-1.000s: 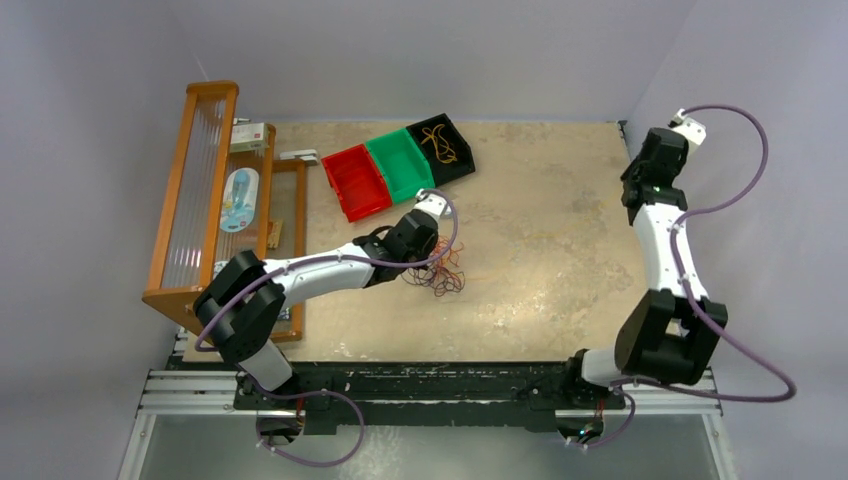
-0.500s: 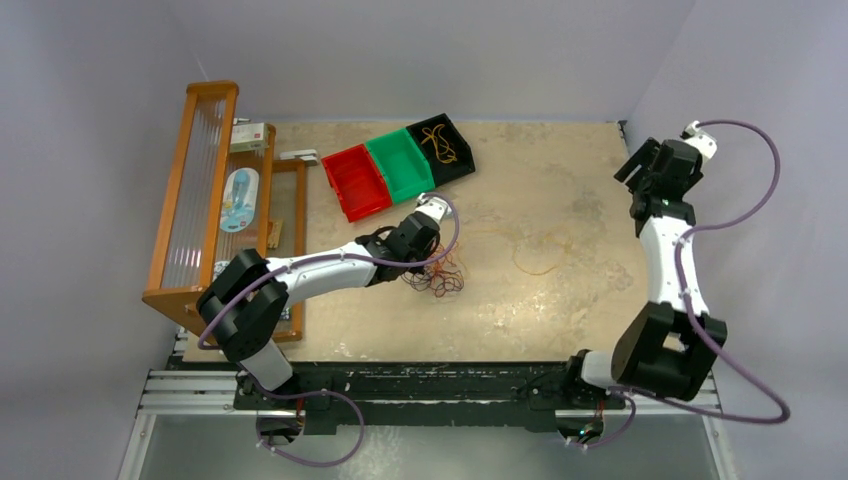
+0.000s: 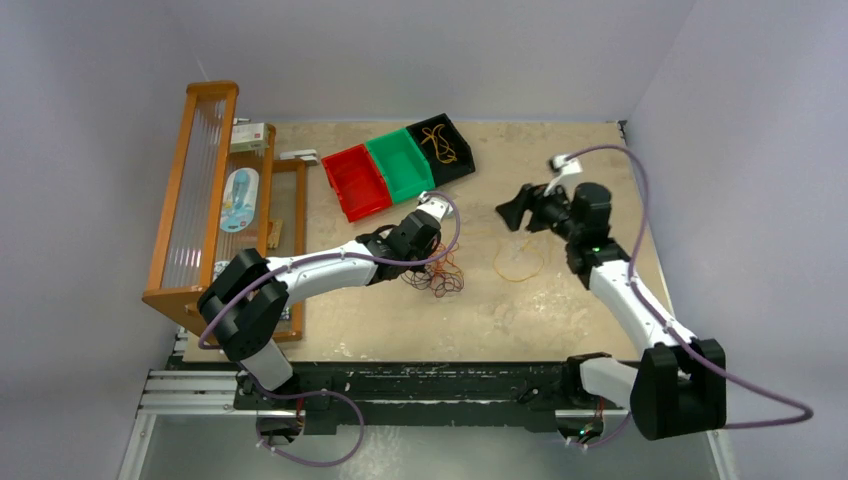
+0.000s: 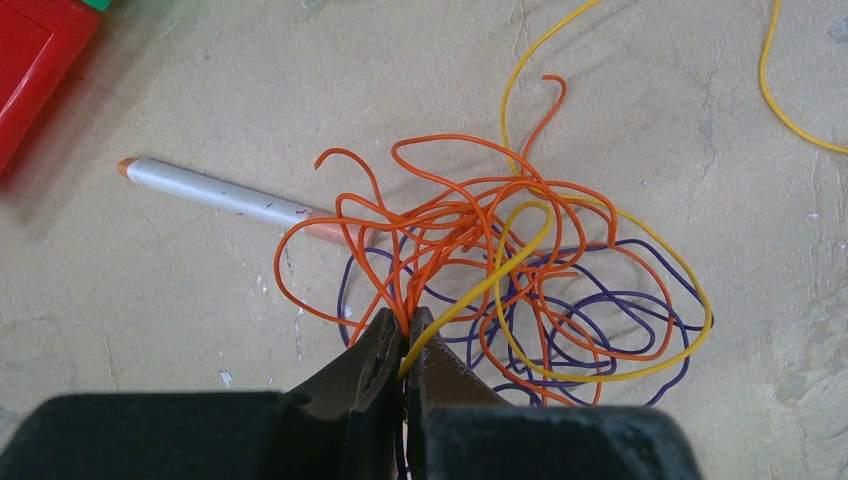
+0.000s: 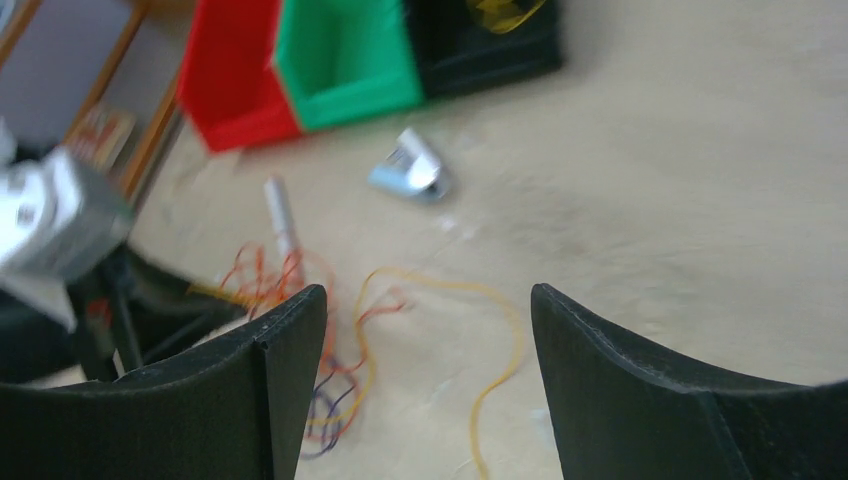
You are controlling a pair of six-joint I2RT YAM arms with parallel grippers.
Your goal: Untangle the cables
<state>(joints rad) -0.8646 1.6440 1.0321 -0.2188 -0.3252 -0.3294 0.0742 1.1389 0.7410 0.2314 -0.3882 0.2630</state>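
At tangle (image 4: 500,270) edge, left gripper (image 4: 405,345) pinched on orange, yellow strands, likely anchoring knot; right of tangle, right gripper (image 5: 428,300) wide, empty, near yellow loop (image 3: 519,263), poised to pull.

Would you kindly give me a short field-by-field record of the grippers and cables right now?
Left gripper: shut on orange and yellow strands of the tangle
Right gripper: open, holding nothing
Tangle: orange, purple and yellow cables, on the table
Loose yellow cable: looped on the table beside the tangle
Pen: one end under the tangle
Black bin: coiled cable inside
Red bin, green bin: look empty
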